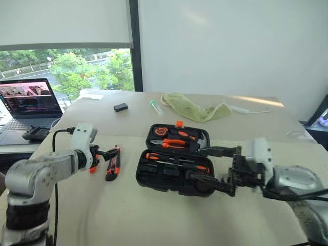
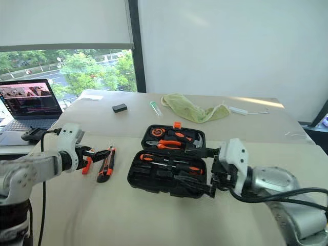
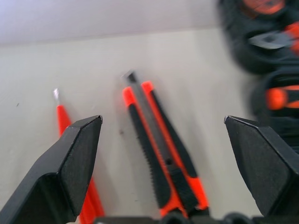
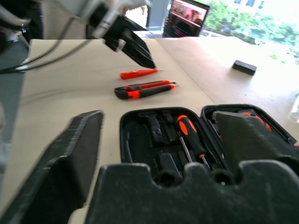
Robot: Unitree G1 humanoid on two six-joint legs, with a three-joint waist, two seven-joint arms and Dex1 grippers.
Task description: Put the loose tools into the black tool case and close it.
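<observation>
Left claw [image 3: 163, 140] agape over utility knife [image 3: 161, 154] | right claw [image 4: 159, 140] agape above tool case [image 1: 174, 164]

You are seeing no readable text, label, brand or number anywhere: the laptop screen [image 1: 29, 97] is showing only blurred lines too small to read.

Two head cameras, side by side, look forward and down across the bench [image 1: 154, 215] from above, with the open black tool case [image 1: 174, 166] at centre frame. The left wrist camera sits very close over the utility knife [image 3: 161, 154]. The right wrist camera looks low across the case toward the knife, which both wrist views share.
</observation>
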